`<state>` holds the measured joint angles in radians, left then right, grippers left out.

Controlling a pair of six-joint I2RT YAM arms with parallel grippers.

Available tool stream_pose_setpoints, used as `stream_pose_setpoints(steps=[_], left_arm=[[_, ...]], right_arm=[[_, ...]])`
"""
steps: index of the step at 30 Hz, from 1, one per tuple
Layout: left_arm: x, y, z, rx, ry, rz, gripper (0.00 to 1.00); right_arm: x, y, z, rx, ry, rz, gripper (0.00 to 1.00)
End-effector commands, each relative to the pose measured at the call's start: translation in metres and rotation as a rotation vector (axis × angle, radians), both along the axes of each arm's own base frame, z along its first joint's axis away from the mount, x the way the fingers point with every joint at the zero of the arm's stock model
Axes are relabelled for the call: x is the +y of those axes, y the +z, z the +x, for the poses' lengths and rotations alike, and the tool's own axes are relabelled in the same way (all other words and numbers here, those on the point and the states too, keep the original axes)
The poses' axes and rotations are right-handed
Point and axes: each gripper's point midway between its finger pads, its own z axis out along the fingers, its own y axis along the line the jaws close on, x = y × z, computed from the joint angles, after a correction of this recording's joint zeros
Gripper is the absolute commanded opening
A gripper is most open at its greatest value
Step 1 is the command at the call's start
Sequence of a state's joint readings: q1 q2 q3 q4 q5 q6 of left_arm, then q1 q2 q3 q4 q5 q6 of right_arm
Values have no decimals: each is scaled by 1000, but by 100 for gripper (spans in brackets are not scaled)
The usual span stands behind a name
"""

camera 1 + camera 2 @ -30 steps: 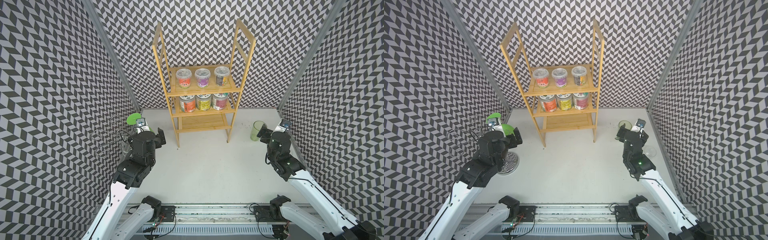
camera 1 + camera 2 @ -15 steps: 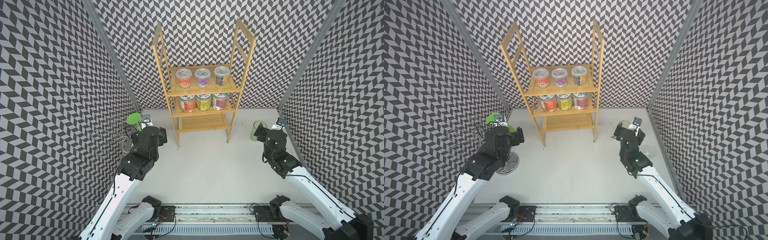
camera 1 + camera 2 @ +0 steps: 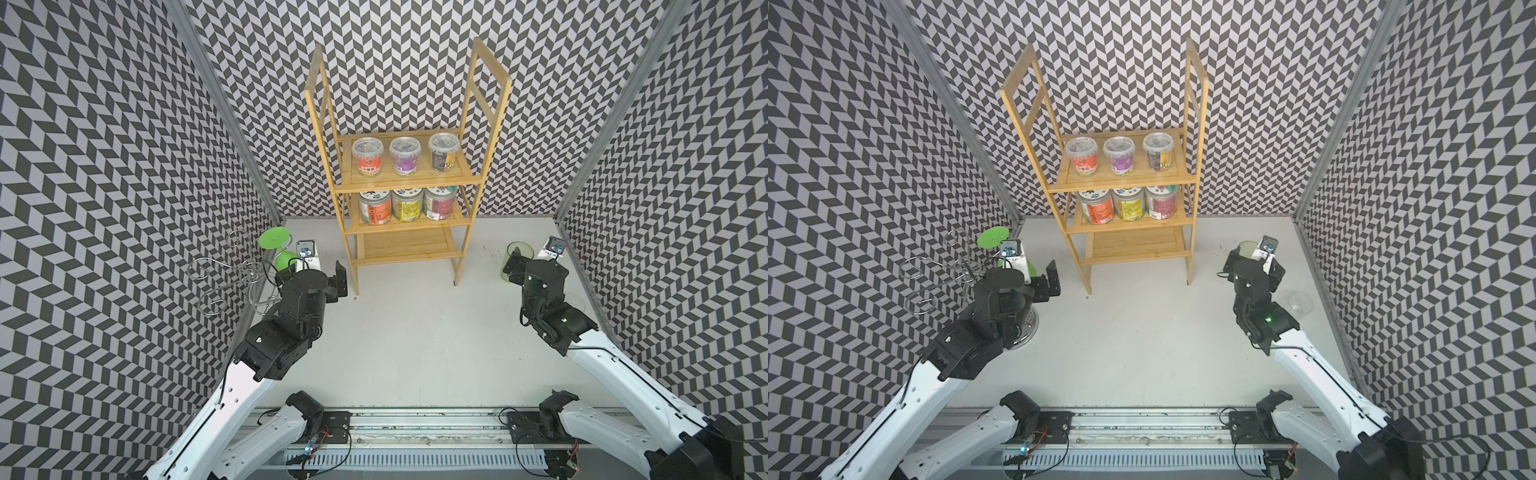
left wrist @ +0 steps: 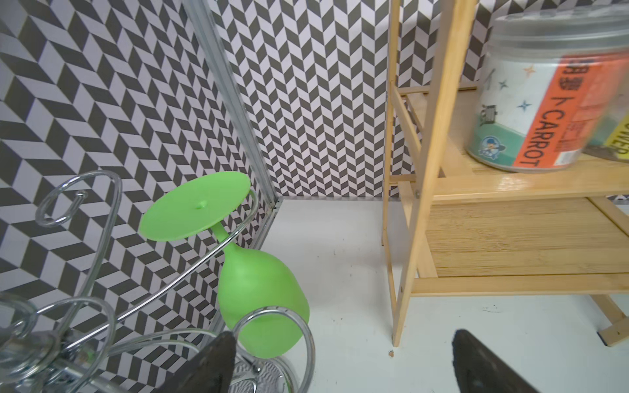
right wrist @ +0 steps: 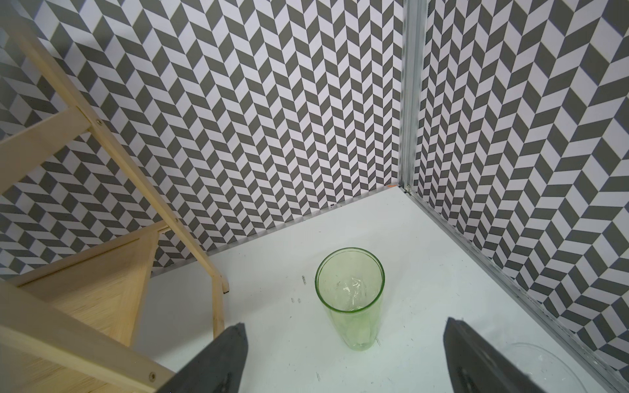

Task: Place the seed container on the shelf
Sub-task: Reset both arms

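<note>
Stock on the shelf (image 3: 405, 246) is counted as six seed containers (image 3: 1128, 203), all upright. On the upper tier, a red-labelled tub (image 3: 367, 157), a purple-labelled tub (image 3: 404, 155) and a dark-labelled tub (image 3: 443, 151) are set in a row. On the middle tier, an orange jar (image 3: 375, 206), a yellow jar (image 3: 407, 204) and a pink jar (image 3: 439, 202) are set side by side. The shelf is stood at the back of the white table (image 3: 415, 332), close to the patterned rear wall, in both top views. The left gripper (image 4: 343, 365) is held wide and empty, high over the table, near the front left leg of the shelf but apart from it. In the left wrist view the orange jar is seen blurred, with CARROT legible on its label. Beside this arm a chrome wire stand (image 3: 232, 274) is noted, with a green wine glass (image 4: 258, 299) hung on it bowl-down. The right gripper (image 5: 347, 364) is likewise spread wide with nothing between its fingers. It is pointed at a green tumbler (image 5: 350, 299), which is stood upright on the table to the right of the shelf. In the right wrist view a gap is seen between the tumbler and both fingers. A clear glass dish (image 3: 1300, 301) is lying near the right wall, just beside that arm.
</note>
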<state>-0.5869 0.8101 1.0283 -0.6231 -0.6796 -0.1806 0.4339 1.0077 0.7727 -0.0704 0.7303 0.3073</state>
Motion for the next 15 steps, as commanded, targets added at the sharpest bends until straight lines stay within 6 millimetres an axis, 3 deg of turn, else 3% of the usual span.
stream_pose_setpoints(steps=[1, 9, 15], left_arm=[[-3, -37, -3, 113, -6, 27, 100], [16, 14, 1, -7, 90, 110, 99], [23, 35, 0, -10, 127, 113, 100]], right_arm=[[2, 18, 3, -55, -14, 25, 94], [4, 18, 3, -72, -1, 21, 94], [4, 28, 2, -109, 13, 10, 95]])
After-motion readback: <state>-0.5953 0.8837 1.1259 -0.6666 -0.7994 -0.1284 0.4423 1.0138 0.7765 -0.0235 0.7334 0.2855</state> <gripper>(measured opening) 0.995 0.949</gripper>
